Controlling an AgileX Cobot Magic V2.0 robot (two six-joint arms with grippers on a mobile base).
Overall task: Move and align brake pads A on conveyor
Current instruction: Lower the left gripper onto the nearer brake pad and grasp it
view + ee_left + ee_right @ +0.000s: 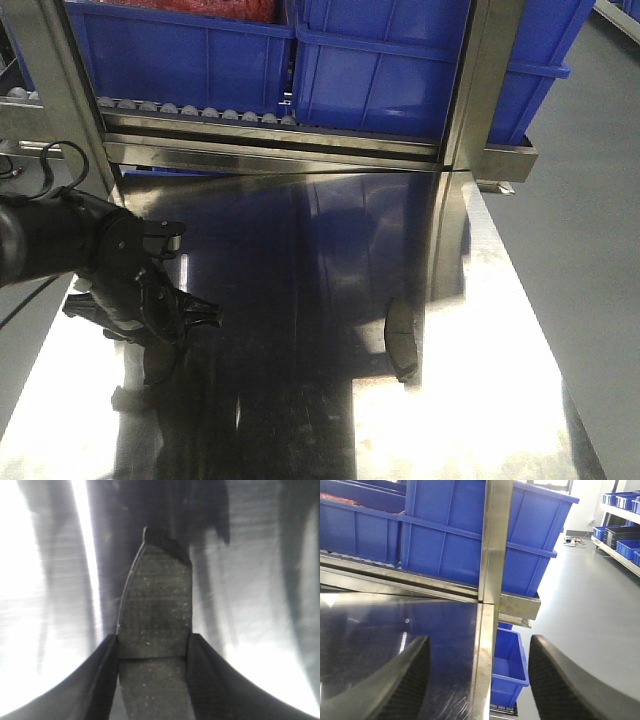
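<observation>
My left gripper is clamped on a brake pad over the steel table, its long axis running straight up mid-frame in the wrist view, while my right gripper sits wide open.

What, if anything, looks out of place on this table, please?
One brake pad lies alone on the shiny steel table, and no belt is in view. The left gripper clamps a second pad. Nothing looks damaged or spilled.
</observation>
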